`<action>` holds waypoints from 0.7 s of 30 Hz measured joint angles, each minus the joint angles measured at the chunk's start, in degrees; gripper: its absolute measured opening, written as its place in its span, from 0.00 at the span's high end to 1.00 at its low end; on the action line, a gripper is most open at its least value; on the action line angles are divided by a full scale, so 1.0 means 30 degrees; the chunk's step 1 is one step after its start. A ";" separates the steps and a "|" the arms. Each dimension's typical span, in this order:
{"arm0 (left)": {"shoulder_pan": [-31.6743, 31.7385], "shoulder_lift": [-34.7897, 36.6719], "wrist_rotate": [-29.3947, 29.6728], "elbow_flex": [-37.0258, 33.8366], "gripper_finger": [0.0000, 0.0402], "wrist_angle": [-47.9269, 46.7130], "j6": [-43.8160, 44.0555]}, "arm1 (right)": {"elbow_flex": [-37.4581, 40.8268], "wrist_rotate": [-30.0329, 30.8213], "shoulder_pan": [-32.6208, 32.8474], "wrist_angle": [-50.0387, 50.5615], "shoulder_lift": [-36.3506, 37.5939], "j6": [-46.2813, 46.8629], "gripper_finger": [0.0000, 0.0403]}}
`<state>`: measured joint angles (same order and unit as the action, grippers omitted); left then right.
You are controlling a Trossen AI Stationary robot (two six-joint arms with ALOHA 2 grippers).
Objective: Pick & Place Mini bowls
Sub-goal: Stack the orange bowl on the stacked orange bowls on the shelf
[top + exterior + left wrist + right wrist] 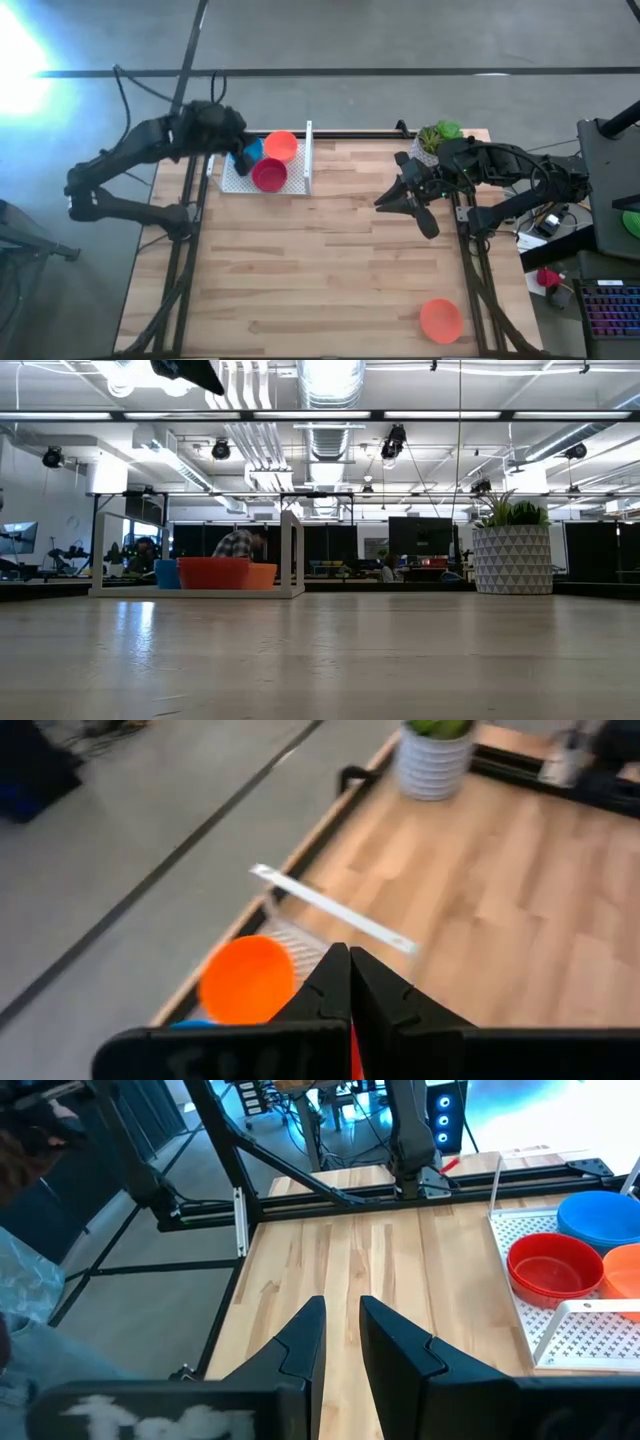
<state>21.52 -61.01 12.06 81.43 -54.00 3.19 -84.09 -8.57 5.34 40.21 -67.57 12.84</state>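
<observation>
At the far left of the desk (330, 260), the left gripper (243, 157) hangs over the white rack (303, 160) in the back left corner, its fingers (335, 990) clenched together with nothing between them, as the left wrist view shows. In the rack sit three mini bowls close together: a blue bowl (252, 150) partly hidden under the gripper, a red bowl (269, 175) just in front of it, and an orange bowl (281, 146) behind the red one, against the rack's upright white wall. From the low view, the rack's frame stands at the left with the red bowl (213, 572) in the middle, blue on one side and orange on the other. Further right, over the bare wood near the back, the right gripper (406, 203) is raised above the desk with its fingers (300, 1345) released and a narrow gap between them, holding nothing. Just behind that arm, at the back right corner, stands a white plant pot (432, 141) with green leaves. Well apart from the rest, a second orange bowl (441, 320) lies alone near the front right edge of the desk.
</observation>
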 joint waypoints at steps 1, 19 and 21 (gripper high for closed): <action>-0.0652 0.0162 0.0189 -0.0123 1.00 -0.0037 0.0436 | 0.0000 -0.0044 0.0000 -0.0003 0.0000 -0.0001 0.85; -0.9177 0.0808 0.3519 -0.2015 1.00 -0.0045 0.3369 | -0.0007 -0.0200 0.0032 0.3984 0.0000 0.2273 0.85; -0.9876 0.0881 0.3522 -0.2025 1.00 -0.0028 0.3136 | -0.0007 -0.0221 0.0295 0.5186 0.0000 0.3426 0.85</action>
<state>-8.11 -58.36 22.62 75.35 -54.08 12.60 -84.12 -9.23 6.23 55.76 -67.57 23.12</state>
